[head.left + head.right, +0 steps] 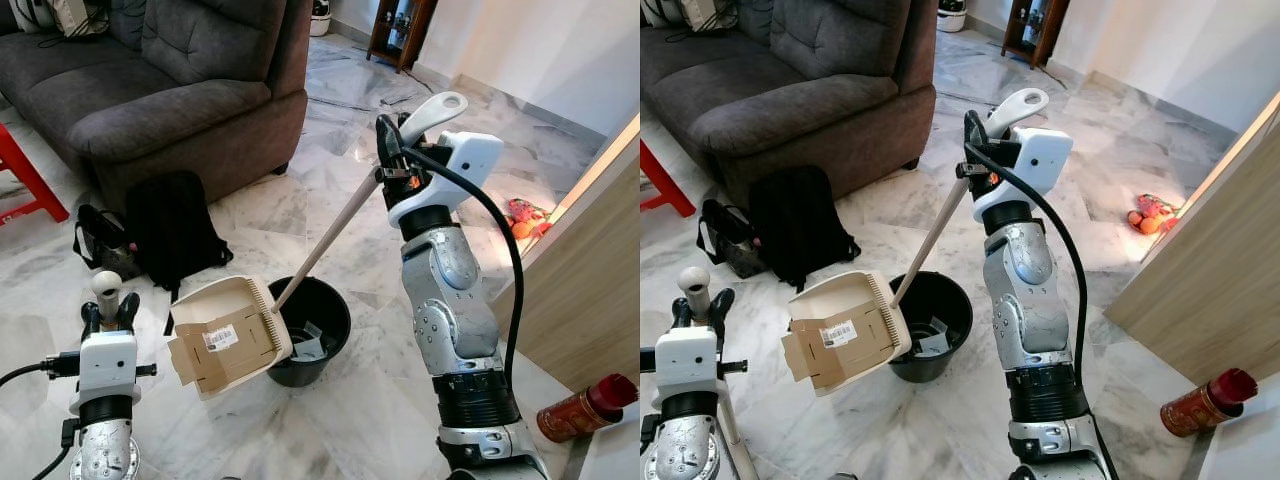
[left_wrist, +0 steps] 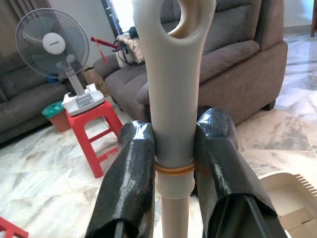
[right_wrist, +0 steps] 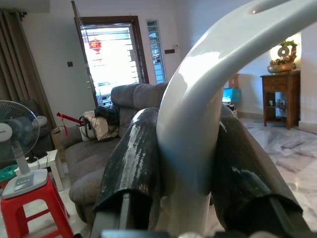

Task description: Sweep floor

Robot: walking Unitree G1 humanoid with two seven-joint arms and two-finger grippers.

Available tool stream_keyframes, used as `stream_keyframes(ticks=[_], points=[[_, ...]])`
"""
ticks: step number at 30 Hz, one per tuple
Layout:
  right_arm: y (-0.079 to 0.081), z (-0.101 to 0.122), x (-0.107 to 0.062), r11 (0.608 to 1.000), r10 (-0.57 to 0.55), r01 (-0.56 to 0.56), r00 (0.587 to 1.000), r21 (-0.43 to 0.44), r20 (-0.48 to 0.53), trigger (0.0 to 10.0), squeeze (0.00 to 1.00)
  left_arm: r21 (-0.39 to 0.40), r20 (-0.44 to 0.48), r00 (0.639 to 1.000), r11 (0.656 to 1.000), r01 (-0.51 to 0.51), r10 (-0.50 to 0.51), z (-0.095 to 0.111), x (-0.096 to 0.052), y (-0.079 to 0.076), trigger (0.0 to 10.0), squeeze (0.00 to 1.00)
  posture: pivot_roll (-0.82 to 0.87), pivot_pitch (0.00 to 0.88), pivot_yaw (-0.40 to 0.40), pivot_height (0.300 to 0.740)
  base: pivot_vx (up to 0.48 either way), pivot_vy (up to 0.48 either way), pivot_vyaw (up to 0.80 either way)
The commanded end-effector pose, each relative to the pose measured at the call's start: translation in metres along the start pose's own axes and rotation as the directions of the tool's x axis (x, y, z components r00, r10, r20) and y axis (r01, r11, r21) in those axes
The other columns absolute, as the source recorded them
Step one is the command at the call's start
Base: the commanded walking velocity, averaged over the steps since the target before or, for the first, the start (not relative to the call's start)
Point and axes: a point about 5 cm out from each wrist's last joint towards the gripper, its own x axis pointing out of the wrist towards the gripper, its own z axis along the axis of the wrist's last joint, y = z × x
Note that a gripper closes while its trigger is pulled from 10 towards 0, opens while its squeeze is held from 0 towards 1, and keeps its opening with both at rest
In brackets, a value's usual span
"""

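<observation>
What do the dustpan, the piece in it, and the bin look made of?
Dustpan: cream plastic by the look, moulded comb edge, matte. Piece inside: brown corrugated cardboard with a barcode label. Bin: black, smooth, faint sheen; probably plastic.

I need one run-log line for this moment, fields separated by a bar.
step: emptying | right gripper: shut on dustpan handle | dustpan: tilted beside black bin, cardboard inside | left gripper: shut on broom handle

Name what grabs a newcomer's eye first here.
The cream dustpan, tipped at the rim of the black bucket with a piece of cardboard in it, held by its long handle in the right end effector raised mid-frame. Next, the left end effector at lower left, clamped on a cream handle, and the grey sofa behind.
</observation>
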Motion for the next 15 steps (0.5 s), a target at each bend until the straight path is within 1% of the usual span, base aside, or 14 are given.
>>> stream_keyframes(ticks=[1,6,10,14,15], points=[[-0.002,0.004,0.0,1.0,-0.011,0.01,1.0,0.026,0.015,10.0,0.0,0.003,0.041,0.999,1.0,0.0,0.0,0.008,0.002,-0.001,10.0,0.0,0.19,0.078,-0.113,0.74,0.0,0.0,0.0],[-0.006,0.005,0.001,0.999,-0.037,0.036,0.999,0.041,0.019,10.0,0.0,0.001,0.044,0.999,1.0,-0.001,0.001,0.009,0.003,-0.001,10.0,0.0,0.19,0.078,-0.114,0.74,0.0,0.0,0.0],[-0.01,0.007,0.002,0.998,-0.048,0.047,0.999,0.031,0.026,10.0,0.0,0.001,0.045,0.999,1.0,-0.003,0.002,0.009,0.003,-0.001,10.0,0.0,0.19,0.078,-0.114,0.74,0.0,0.0,0.0],[-0.017,0.01,0.004,0.997,-0.071,0.07,0.997,0.008,0.039,10.0,0.0,0.0,0.048,0.999,1.0,-0.004,0.004,0.01,0.004,-0.001,10.0,0.0,0.19,0.077,-0.114,0.74,0.0,0.0,0.0],[-0.021,0.012,0.004,0.996,-0.084,0.084,0.995,-0.003,0.047,10.0,0.0,-0.001,0.05,0.999,1.0,-0.004,0.004,0.01,0.004,-0.001,10.0,0.0,0.19,0.076,-0.113,0.74,0.0,0.0,0.0]])
